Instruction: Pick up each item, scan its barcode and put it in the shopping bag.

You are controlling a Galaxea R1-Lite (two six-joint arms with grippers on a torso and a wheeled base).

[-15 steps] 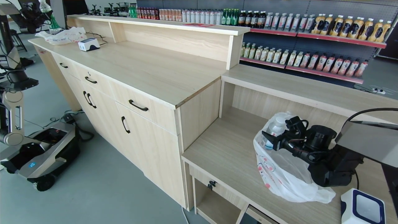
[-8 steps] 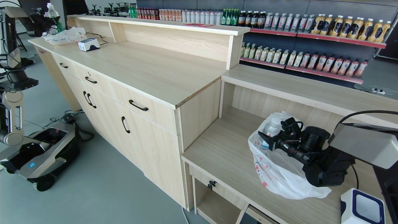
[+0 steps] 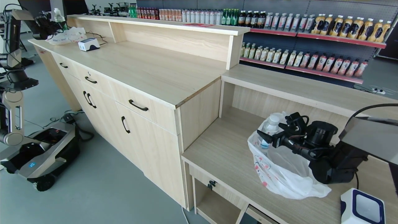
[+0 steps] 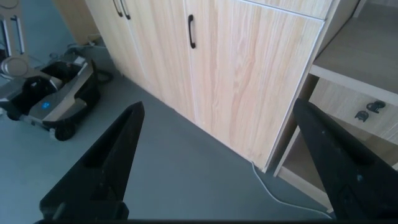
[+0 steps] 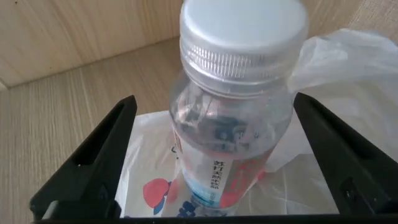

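Since a second earlier, the water bottle [image 3: 269, 126] and the right gripper [image 3: 270, 132] had shifted a little toward the robot's left, and the near side of the shopping bag [image 3: 279, 174] had slid with them. Bottle stood upright in the bag's mouth, white cap up, between the gripper's fingers. The fingers were spread and seemingly not pressing on it. Risks, as judged: the bag is thin and slack, so a finger drawn back carelessly could snag the plastic and drag it, or tip the bottle out over the rim. More sideways travel could pull the bag nearer the front edge of the bench [image 3: 224, 152]. Left gripper [image 4: 217, 106] hung spread and empty above the grey floor [image 3: 93, 186]. Bench was pale wood, with a white scanner [image 3: 362, 207] near the bag. A longer bench [image 3: 140, 68] with drawers carried another scanner [image 3: 88, 44] and another bag [image 3: 67, 34]. Shelves of bottled drinks [image 3: 311, 40] lined the back, and a second robot [image 3: 34, 152] stood on the floor.
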